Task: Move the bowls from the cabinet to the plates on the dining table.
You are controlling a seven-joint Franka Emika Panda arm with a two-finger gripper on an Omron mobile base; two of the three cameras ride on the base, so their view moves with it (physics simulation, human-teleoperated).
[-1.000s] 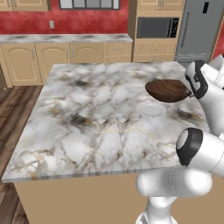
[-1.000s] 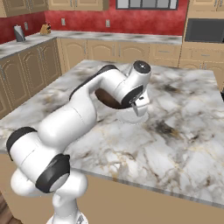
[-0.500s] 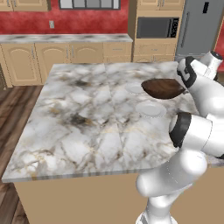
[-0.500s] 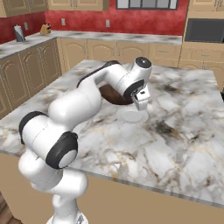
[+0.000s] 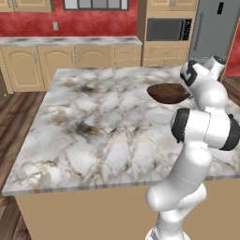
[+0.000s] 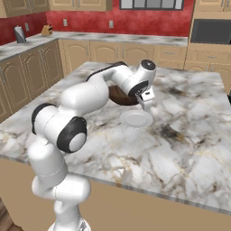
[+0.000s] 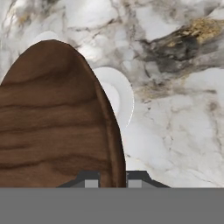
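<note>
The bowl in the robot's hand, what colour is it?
Dark brown with wood-grain stripes; the bowl shows best in the hand view.

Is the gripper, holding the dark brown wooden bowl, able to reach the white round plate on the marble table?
Probably yes: the gripper holds the dark brown wooden bowl just above the white round plate, with nothing between.

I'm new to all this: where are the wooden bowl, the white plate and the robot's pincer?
bowl [image 5: 168, 92], left base view, its dark inside.
plate [image 6: 136, 119], right base view, its flat middle.
pincer [image 7: 112, 178], hand view, between its tips, shut on the bowl's rim.
</note>
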